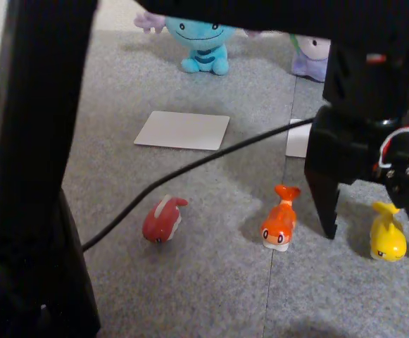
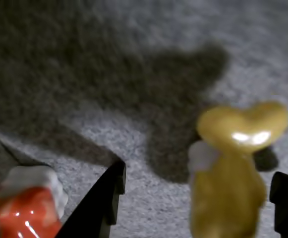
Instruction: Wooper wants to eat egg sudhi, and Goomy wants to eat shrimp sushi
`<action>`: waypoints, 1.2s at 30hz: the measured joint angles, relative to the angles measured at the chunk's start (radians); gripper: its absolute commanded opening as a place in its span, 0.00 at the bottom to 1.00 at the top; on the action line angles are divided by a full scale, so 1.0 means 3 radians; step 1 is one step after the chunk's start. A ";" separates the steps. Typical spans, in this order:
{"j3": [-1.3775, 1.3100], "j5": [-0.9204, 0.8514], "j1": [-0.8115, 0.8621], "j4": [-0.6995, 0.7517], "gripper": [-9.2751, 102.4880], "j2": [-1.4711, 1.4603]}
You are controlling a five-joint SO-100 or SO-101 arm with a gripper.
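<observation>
1. Now the pincer (image 1: 376, 236) stands spread wide at lower right of the other view, straddling the egg sudhi (image 1: 388, 238) without gripping it.
2. Just left lies the shrimp sushi (image 1: 279, 224), also undelivered.
3. Wooper (image 1: 203, 39) and Goomy (image 1: 311, 56) wait unfed at the frame's top; both deliveries remain.

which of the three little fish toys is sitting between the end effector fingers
The yellow egg sudhi, rightmost in the other view, between the open end effector fingers. The orange shrimp sushi and dark red toy lie outside them.

Dark red toy (image 1: 163, 219), white cards (image 1: 182, 130), grey carpet (image 1: 211, 282).
</observation>
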 measured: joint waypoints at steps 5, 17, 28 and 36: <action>-0.0066 -0.0082 0.0061 0.0000 0.27 -0.0082; -0.0205 0.0138 0.0087 0.0245 0.14 -0.0077; -0.1176 0.1227 -0.0992 0.1258 0.14 0.0261; -0.1248 0.2112 -0.2321 0.1355 0.14 0.0261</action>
